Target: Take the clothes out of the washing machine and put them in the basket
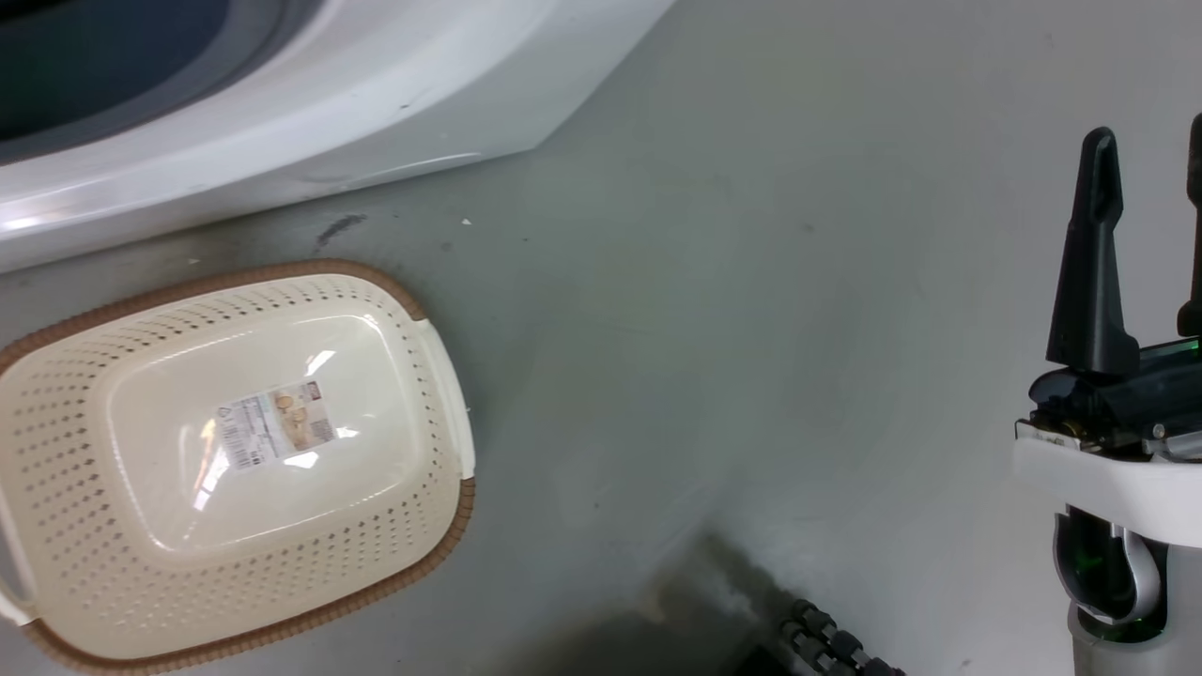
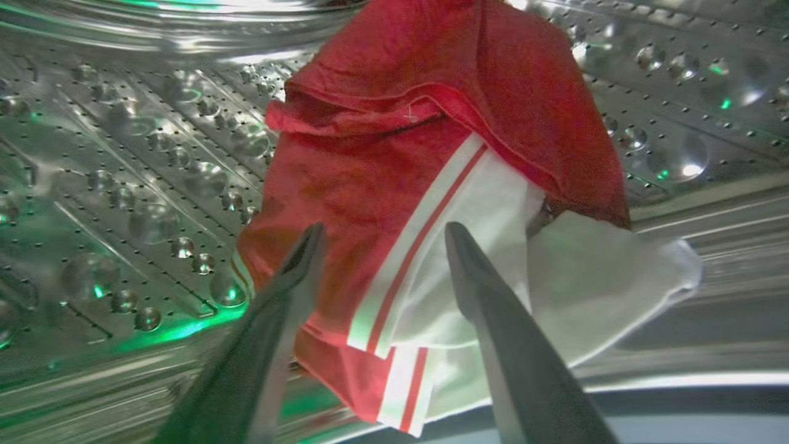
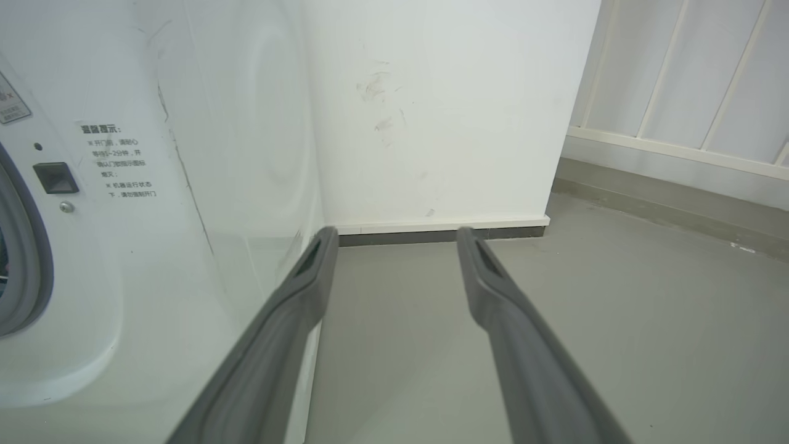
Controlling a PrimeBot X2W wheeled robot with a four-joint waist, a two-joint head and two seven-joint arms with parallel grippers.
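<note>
A: Setting?

B: Laundry corner of a plain utility-type room. Head view: white front-loading washing machine at 11 o'clock, standing on a bare grey painted floor. A perforated basket sits on that floor at 8 o'clock.

A: Further evidence?

B: Left wrist view: perforated steel drum with red-and-white clothes inside. Right wrist view: the machine's front at 9 o'clock bears a printed notice. Scuffed white wall with skirting at 12 o'clock; white slatted panel at 2 o'clock. Home or test room: cannot tell.
</note>
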